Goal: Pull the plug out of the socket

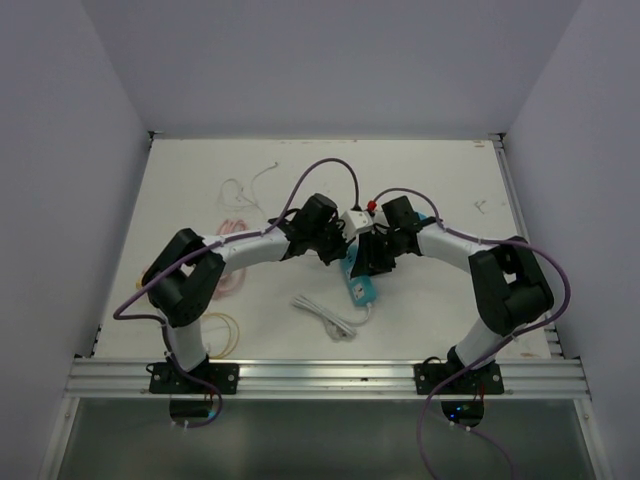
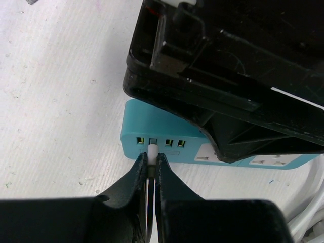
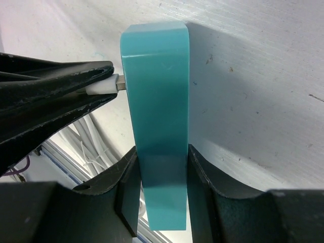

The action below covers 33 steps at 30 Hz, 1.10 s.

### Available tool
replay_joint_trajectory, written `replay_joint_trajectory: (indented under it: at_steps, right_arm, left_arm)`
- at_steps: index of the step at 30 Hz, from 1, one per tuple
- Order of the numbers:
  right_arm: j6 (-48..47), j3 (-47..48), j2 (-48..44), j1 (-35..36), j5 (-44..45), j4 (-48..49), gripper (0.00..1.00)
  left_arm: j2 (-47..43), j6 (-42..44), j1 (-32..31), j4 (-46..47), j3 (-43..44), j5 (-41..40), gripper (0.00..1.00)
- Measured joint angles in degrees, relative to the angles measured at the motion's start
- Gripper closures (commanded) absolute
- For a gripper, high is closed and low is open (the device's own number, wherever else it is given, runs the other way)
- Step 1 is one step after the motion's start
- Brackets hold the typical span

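A teal power strip [image 1: 358, 285] lies mid-table and also shows in the left wrist view [image 2: 152, 121] and the right wrist view [image 3: 157, 91]. A small white plug [image 2: 152, 151] sits at one of its USB ports. Its metal tip [image 3: 120, 83] shows between the white body and the strip's side. My left gripper [image 2: 152, 157] is shut on the plug, and its fingers [image 3: 55, 91] come in from the left in the right wrist view. My right gripper [image 3: 163, 157] is shut on the strip across its width. Its black body [image 2: 238, 61] covers the strip's far part.
A coiled white cable [image 1: 328, 315] lies just in front of the strip and shows in the left wrist view [image 2: 314, 202]. The white box by the grippers is part of my left arm. Yellow rubber bands [image 1: 222, 330] and pink ones [image 1: 235, 225] lie to the left. Walls enclose the table.
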Motion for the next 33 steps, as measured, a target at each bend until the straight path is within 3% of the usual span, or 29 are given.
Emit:
replay_joint_trajectory:
  at_steps: [13,22,25,33]
  right_arm:
    - [3.3,1.2,0.1,-2.3,4.7,0.0,1.00]
    - [4.8,-2.2,-3.6,-7.5,5.6,1.2,1.00]
    - [5.3,-3.7,-5.5,-9.1,7.0,1.2,1.00]
    - [6.8,-8.3,-11.3,-11.2,10.4,0.6,1.00]
  left_arm:
    - [-7.4,-0.4,0.7,-3.3,-0.6,1.0,1.00]
    - [-8.5,-6.2,5.7,-1.6,-1.9,-2.4,1.00]
    - [-5.4,-8.2,6.4,-1.0,3.4,-4.0,1.00]
    - [13.0,-15.2,8.2,1.6,28.3,-6.0,1.00]
